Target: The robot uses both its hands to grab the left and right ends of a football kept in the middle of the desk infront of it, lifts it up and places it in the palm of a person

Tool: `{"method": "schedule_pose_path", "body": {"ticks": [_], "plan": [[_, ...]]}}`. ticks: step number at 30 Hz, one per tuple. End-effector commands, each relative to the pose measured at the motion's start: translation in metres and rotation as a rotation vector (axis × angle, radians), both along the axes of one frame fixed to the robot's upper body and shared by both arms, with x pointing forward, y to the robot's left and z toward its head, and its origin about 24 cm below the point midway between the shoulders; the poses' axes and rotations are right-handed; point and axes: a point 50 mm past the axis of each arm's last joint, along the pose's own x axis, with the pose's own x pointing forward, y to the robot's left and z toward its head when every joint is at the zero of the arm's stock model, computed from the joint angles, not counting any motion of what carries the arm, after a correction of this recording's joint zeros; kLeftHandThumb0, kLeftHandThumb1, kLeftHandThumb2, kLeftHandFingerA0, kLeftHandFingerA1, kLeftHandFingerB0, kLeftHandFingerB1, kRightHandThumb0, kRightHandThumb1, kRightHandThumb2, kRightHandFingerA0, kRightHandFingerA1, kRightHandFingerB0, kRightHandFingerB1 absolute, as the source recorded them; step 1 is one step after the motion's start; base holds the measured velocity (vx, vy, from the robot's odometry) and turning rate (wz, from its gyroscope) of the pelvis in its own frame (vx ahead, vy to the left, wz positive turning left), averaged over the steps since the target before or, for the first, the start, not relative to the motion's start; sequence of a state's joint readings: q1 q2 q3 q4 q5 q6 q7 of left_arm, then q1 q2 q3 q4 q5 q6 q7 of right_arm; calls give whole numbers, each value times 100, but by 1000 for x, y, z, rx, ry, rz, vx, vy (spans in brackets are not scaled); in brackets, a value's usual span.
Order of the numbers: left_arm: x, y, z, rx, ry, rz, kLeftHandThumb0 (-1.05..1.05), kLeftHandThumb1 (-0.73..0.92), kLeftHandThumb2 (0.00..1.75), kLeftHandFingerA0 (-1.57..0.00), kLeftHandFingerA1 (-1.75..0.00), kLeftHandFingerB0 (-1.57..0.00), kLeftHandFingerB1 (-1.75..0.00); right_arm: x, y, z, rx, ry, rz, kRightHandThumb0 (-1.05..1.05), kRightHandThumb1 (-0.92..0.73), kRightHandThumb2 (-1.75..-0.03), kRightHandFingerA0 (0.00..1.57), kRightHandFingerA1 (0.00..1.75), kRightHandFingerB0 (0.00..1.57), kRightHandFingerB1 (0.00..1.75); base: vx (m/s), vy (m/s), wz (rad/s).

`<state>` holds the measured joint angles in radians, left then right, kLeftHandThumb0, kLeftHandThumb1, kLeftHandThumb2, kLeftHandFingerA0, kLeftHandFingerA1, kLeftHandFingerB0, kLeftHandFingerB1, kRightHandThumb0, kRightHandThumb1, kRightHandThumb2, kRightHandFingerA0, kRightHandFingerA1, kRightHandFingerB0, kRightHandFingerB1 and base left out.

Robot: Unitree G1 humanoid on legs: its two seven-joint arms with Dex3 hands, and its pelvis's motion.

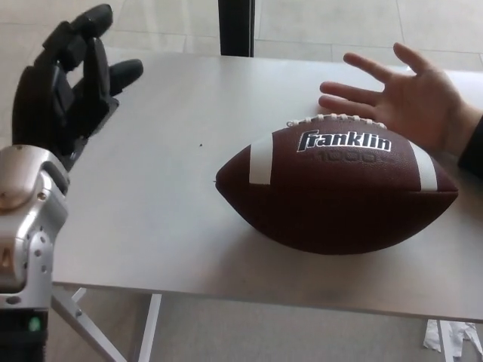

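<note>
A brown football (pixel 336 188) with white stripes, white laces and the word "franklin" lies on its side in the middle of the white desk (pixel 151 188). My left hand (pixel 68 87) is raised at the far left, well apart from the ball's left end, its black fingers spread and holding nothing. A person's hand (pixel 407 94) reaches in from the right, palm up and fingers spread, just behind the ball's right half. My right hand does not show.
A dark post (pixel 236 26) stands behind the desk's far edge. Tiled floor surrounds the desk. White desk legs (pixel 83 320) show below the front edge at the left.
</note>
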<state>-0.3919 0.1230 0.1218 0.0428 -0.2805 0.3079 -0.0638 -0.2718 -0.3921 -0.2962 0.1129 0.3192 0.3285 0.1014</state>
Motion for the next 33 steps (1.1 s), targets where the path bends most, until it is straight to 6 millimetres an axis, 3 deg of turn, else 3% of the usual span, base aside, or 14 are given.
{"method": "schedule_pose_path", "body": {"ticks": [1,10,14,19,20,21,22,23,24,27,28,29,32,33], "plan": [[0,-3,-17,61,72,40,-96,92,83,-34,-59,-17,-39,7,0,-7,-36,59,-22,-96,-92,-70,40,43,27,29,0,0,0],[-5,-1,-31,82,110,37,-96,92,80,-38,-58,-27,-41,11,5,-16,-19,57,-35,-95,-91,-68,48,43,33,30,0,0,0],[-11,1,-47,98,146,33,-96,92,79,-38,-58,-27,-41,9,8,-27,5,59,-21,-97,-92,-73,42,44,33,32,0,0,0],[-16,0,-66,94,197,40,-99,92,79,-40,-55,-31,-41,9,19,-39,32,82,-10,-101,-92,-68,48,42,32,29,0,0,0],[-19,-4,-73,96,214,37,-96,91,80,-41,-57,-29,-41,9,24,-44,42,83,-6,-105,-76,-117,46,53,28,43,0,0,0],[-22,-9,-81,91,235,28,-97,85,87,-36,-56,-27,-41,9,31,-49,41,89,7,-99,-92,-71,48,46,31,30,0,0,0],[-23,-10,-84,89,244,21,-97,85,87,-36,-56,-27,-41,9,33,-50,40,92,17,-99,-92,-71,48,46,31,30,0,0,0],[-25,-14,-88,93,248,18,-91,92,78,-36,-56,-30,-40,9,37,-53,58,89,15,-102,-74,-90,47,51,28,37,0,0,0],[-26,-16,-92,100,259,16,-94,92,79,-37,-56,-29,-40,9,40,-56,56,91,10,-92,-72,-114,45,55,27,44,0,0,0],[-27,-24,-99,96,269,0,-93,91,82,-36,-59,-25,-41,8,49,-62,77,108,32,-93,-73,-115,42,54,26,44,0,0,0],[-27,-25,-100,97,268,-3,-93,91,82,-36,-59,-25,-41,8,50,-62,76,107,32,-93,-73,-115,42,54,26,44,0,0,0],[-28,-30,-103,88,285,-11,-96,89,86,-34,-58,-23,-39,5,53,-66,88,105,17,-94,-92,-72,50,48,35,32,0,0,0],[-29,-33,-108,86,295,-16,-98,88,88,-35,-59,-22,-39,3,55,-72,92,110,-4,-92,-92,-73,52,47,36,33,0,0,0],[-29,-34,-111,77,307,-18,-94,92,82,-32,-55,-22,-36,2,56,-75,81,118,-10,-89,-77,-118,47,57,26,45,0,0,0]]}}
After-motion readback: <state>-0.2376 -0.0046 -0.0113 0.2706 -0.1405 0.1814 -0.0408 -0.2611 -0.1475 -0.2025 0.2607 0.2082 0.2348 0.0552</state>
